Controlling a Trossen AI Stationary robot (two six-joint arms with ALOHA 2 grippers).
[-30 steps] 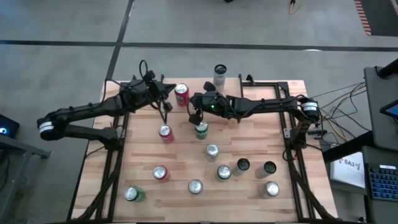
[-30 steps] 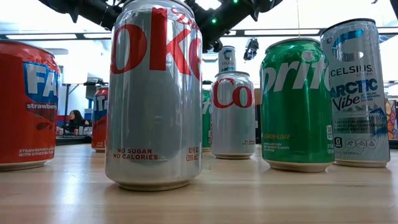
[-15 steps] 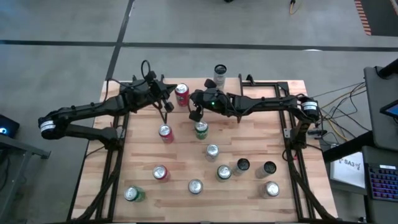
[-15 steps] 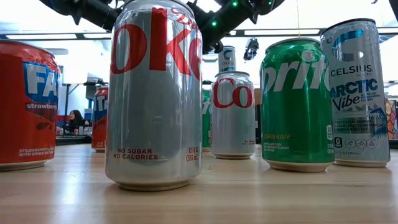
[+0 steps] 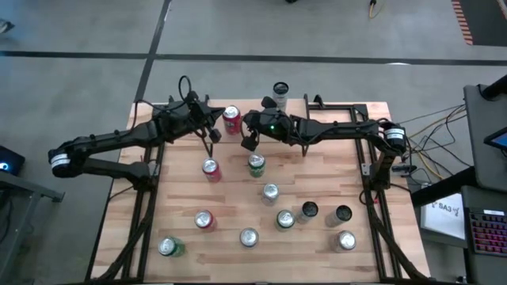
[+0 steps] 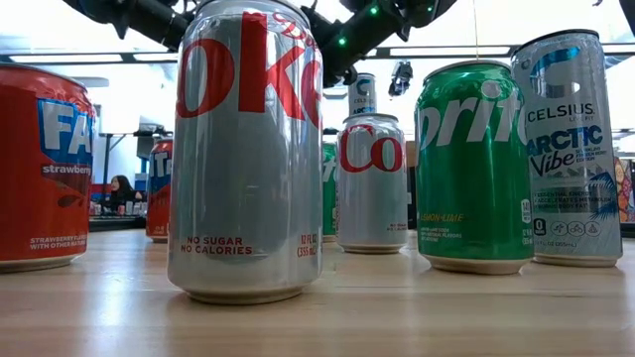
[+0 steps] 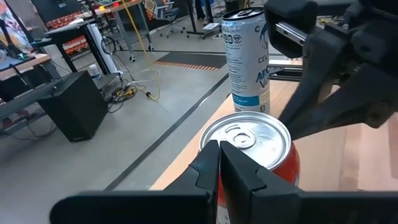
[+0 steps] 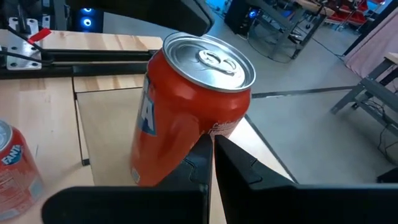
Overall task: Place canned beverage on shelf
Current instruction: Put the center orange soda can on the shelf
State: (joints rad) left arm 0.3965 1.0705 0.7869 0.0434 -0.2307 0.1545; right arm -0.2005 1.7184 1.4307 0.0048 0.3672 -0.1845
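In the low view a tall silver can point(image 6: 246, 149) fills the foreground on the table point(image 6: 417, 317), with a green can point(image 6: 473, 164) and others behind it; none of them is touched.

Farther back, at the far edge, the red can point(image 5: 230, 119) stands upright on the shelf point(image 8: 109, 134), its long axis vertical. That is the task's thing, and it sits between the two arms.

The left gripper point(image 5: 212, 134) is just beside it on its own side, fingers clenched together and holding nothing. The right gripper point(image 5: 250, 143) is just beside it on the other side, also clenched and empty. Neither arm is clearly nearer.

Beyond the red can, a tall white-and-blue can point(image 7: 247, 59) stands at the table's back edge.
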